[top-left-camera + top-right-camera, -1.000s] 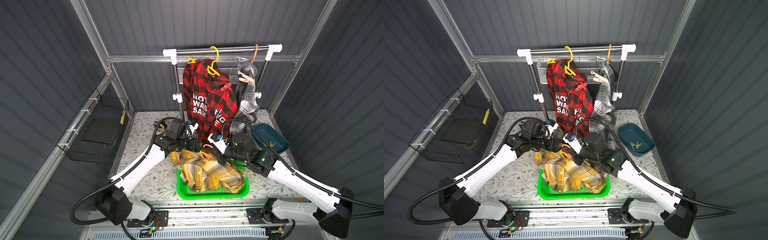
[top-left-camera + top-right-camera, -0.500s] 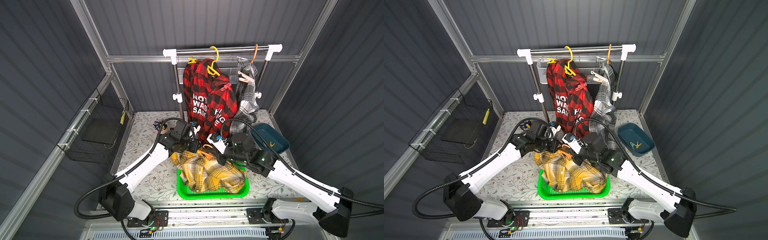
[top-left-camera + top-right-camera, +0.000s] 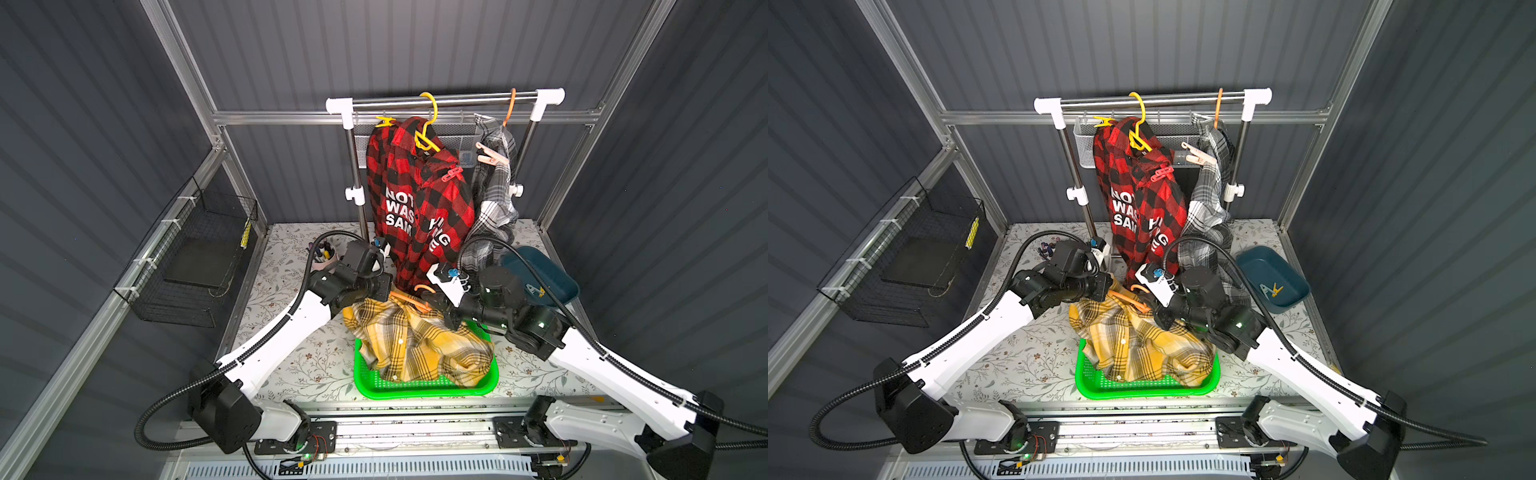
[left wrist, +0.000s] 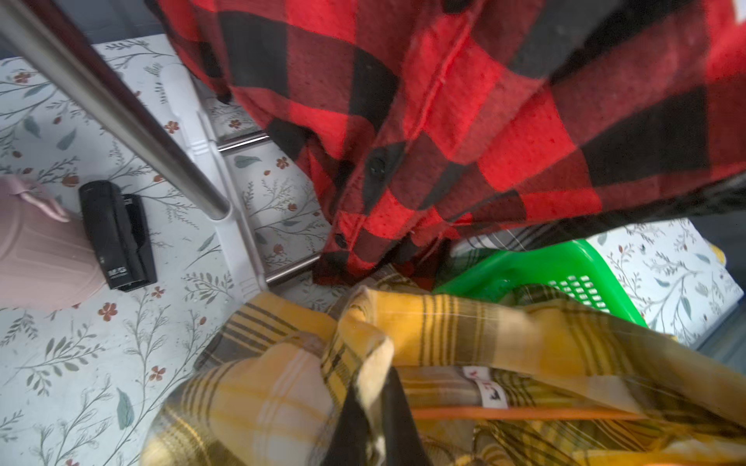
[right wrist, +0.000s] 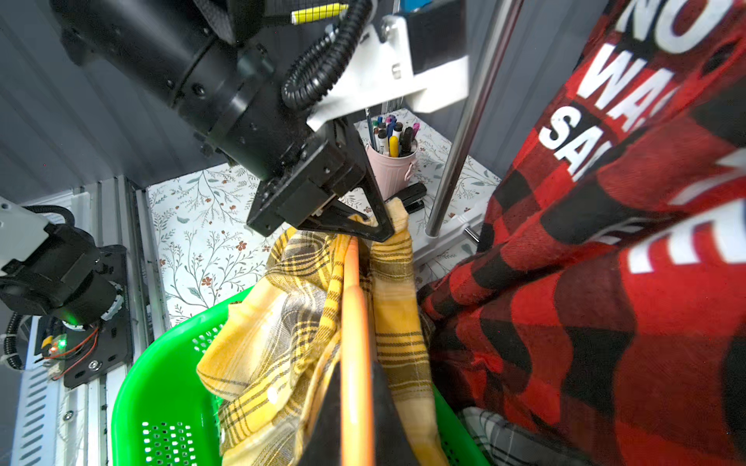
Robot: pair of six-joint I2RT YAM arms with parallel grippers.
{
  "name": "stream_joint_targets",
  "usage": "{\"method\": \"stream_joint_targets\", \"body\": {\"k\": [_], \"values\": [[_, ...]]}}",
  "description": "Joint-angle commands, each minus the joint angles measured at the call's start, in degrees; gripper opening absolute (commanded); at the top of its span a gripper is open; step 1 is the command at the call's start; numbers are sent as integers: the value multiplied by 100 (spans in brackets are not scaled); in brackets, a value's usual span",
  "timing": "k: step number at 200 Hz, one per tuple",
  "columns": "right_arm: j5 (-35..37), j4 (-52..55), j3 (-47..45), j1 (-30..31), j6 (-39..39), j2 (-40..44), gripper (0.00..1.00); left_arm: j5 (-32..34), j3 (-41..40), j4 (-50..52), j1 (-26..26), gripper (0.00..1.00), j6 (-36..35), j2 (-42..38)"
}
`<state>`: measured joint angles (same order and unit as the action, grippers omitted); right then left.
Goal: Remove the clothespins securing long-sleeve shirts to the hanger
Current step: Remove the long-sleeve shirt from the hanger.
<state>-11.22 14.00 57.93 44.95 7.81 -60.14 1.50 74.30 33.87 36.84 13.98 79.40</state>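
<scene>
Yellow shirt point(image 5: 306, 322) pinched in left gripper point(image 5: 385, 232); orange hanger point(image 5: 355, 314) in right gripper point(image 5: 357, 377)

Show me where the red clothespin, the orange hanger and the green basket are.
red clothespin point(image 3: 452, 173): a top view, its middle.
orange hanger point(image 5: 354, 322): right wrist view, its bar.
green basket point(image 3: 415, 390): a top view, front rim.

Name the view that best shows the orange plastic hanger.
Right wrist: the orange plastic hanger runs long and close, gripped in the right hand, inside the yellow plaid shirt. Both top views show only a short curve; left wrist, a thin strip.
</scene>
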Motion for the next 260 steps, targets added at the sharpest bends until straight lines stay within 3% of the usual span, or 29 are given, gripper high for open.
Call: {"method": "stream_joint_targets", "body": {"k": [1, 44, 124, 160, 196, 222, 260], "values": [[-258, -183, -89, -132, -147, 283, 0, 261, -31, 94, -347, 0, 249, -182], [-553, -105, -236, -378, -258, 728, 0, -80, -612, -317, -1087, 0, 672, -507], [-679, -311, -476, -931, -661, 1310, 0, -258, -1225, -500, -1108, 0, 1043, -860], [-600, -544, -426, -1023, -839, 1267, 0, -1031, -1781, -953, -1079, 0, 1382, -1037], [-627, -711, -232, -1023, -908, 952, 0, -648, -1826, -1138, -41, 0, 1424, -991], [-703, -791, -113, -1023, -947, 638, 0, -946, -2247, -1714, 470, 0, 1950, -844], [-645, -927, -151, -1014, -1070, 272, 0, -656, -2491, -1854, 1434, 0, 2333, -570]]}}
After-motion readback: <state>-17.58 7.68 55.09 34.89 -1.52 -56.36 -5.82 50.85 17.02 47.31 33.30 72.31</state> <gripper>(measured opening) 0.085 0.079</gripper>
